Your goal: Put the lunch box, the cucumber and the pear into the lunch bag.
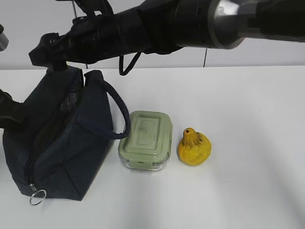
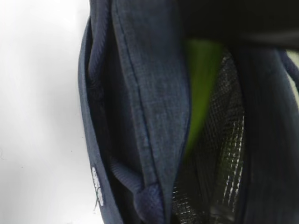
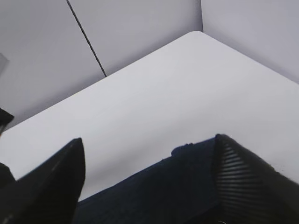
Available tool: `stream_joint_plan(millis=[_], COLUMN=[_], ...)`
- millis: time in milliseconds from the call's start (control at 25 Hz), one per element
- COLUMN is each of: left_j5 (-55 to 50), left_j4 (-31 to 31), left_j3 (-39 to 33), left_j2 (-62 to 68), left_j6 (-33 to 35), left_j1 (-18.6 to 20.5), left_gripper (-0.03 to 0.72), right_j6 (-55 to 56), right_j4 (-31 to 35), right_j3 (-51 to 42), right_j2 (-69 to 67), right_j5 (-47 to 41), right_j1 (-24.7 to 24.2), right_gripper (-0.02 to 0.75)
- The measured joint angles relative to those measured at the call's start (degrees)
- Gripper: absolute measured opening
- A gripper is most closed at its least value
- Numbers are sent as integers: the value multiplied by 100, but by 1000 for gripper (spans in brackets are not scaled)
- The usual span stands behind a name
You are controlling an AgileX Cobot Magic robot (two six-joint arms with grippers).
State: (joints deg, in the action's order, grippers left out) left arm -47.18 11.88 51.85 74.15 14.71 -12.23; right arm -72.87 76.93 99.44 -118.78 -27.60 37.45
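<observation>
The navy lunch bag (image 1: 62,138) stands at the left with its top open. In the left wrist view its fabric (image 2: 149,102) fills the middle and right, and a green strip, the cucumber (image 2: 202,88), shows inside against the silvery lining (image 2: 229,168). The lunch box (image 1: 147,138), with its sage-green lid, sits just right of the bag. The yellow pear (image 1: 194,147) stands right of the box. My right gripper (image 1: 47,51) reaches across above the bag's far end; its fingers are spread wide and empty over the fabric (image 3: 148,140). My left gripper (image 1: 8,113) is at the bag's left side; its fingers are hidden.
The bag's loop handle (image 1: 121,112) arches toward the lunch box. The zip's ring pull (image 1: 37,196) hangs at the bag's near corner. The right arm (image 1: 190,21) spans the top of the exterior view. White table (image 1: 248,109) lies bare to the right.
</observation>
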Motion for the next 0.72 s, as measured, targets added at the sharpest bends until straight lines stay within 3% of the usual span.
stream_joint_plan(millis=[160, 240, 320, 520, 600, 720], left_j5=[-7, -11, -11, -11, -5, -1], left_j4=[-5, -11, -15, -22, -22, -22], left_j3=[0, 0, 0, 0, 0, 0], left_j2=[0, 0, 0, 0, 0, 0], left_j6=[0, 0, 0, 0, 0, 0], left_j1=[0, 0, 0, 0, 0, 0], left_gripper=[-15, -15, -15, -15, -15, -15], right_j6=[614, 1521, 2748, 5460, 5858, 6089], right_j4=[-742, -1742, -3139, -6003, -6556, -6634], right_j3=[0, 0, 11, 11, 11, 11], right_j2=[441, 707, 930, 947, 772, 442], right_j5=[-230, -491, -941, -2820, -3419, -4048], right_j1=[-275, -522, -854, -1455, -1491, -1479], right_gripper=[647, 636, 614, 587, 585, 585])
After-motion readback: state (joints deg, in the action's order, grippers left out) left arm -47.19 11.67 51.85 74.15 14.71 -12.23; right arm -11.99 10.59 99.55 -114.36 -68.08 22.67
